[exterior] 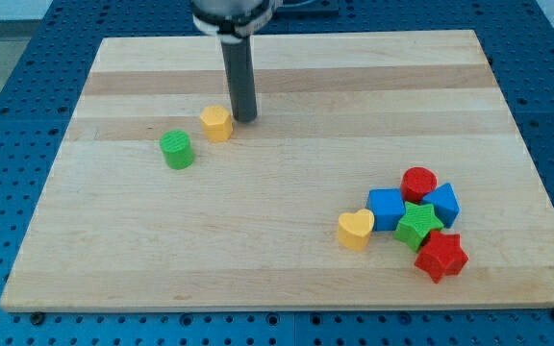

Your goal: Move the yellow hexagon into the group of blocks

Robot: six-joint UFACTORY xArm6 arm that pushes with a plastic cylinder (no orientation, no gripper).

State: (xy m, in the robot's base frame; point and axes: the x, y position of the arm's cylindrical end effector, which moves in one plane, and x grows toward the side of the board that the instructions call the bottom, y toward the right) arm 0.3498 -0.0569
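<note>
- Arm: only the dark rod and a bit of its mount show, coming down from the view's top edge. Rod approx. vertical.
- My tip (pixel 245 119) sits on the worktop (pixel 287 86), upper-left part of the board.
- No gripper on this rig, so nothing to read as wide, narrow or holding; just a bare rod end.
- Yellow hexagon (pixel 216 123): just to the view's left of my tip, right beside it; can't tell if touching. Small, flat-topped, pale yellow, standing upright.
- Green cylinder (pixel 176 150): further to view's left and a bit below my tip, near the hexagon but apart from it.
- Group of blocks: well apart from my tip, toward view's bottom right. Red cylinder (pixel 418 183), blue cube (pixel 386 208), second blue block (pixel 442 204) (shape unclear), green star (pixel 417 226), red star (pixel 440 256) all packed close.
- Yellow heart (pixel 355 230) on the group's left side, just beside the blue cube.
</note>
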